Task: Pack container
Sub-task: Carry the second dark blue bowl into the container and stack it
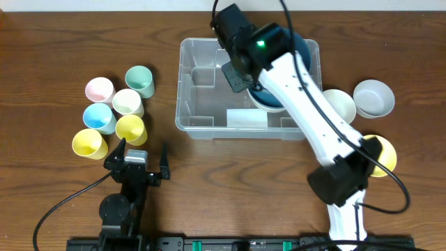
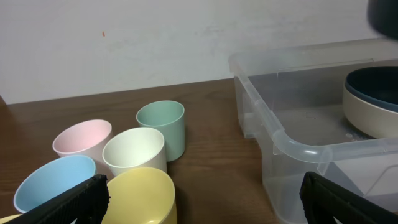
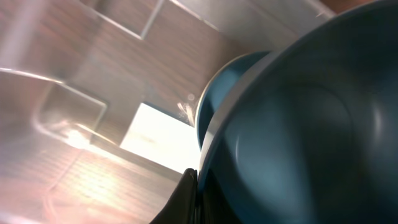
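A dark wood tabletop (image 1: pixel 42 42) carries everything, and the left wrist view shows a plain pale wall (image 2: pixel 124 43) behind it.

Nearest the arm bases, the left fingers (image 2: pixel 68 202) are spread wide and hold nothing, well above the wood. To the right, a yellow bowl (image 1: pixel 383 155) sits partly under the right arm.

Just beyond the left fingers six cups stand close together: two yellow cups (image 1: pixel 89 143), a blue cup (image 1: pixel 99 117), a cream cup (image 1: pixel 127 102), a pink cup (image 1: pixel 99 89) and a green cup (image 1: pixel 140 81) farthest back.

The container (image 1: pixel 182 84) stands at the middle of the tabletop, right of the cups and apart from them, a pale label (image 1: pixel 245 118) on its floor. The right arm reaches across its right half and hides much of it. There the right fingers (image 3: pixel 185 200) are pinched closed on the rim of a dark blue bowl (image 3: pixel 298 124); a second blue bowl (image 3: pixel 217 102) lies just behind it inside the container.

Right of the container are a white bowl (image 1: pixel 340 104) and a grey bowl (image 1: pixel 374 97).
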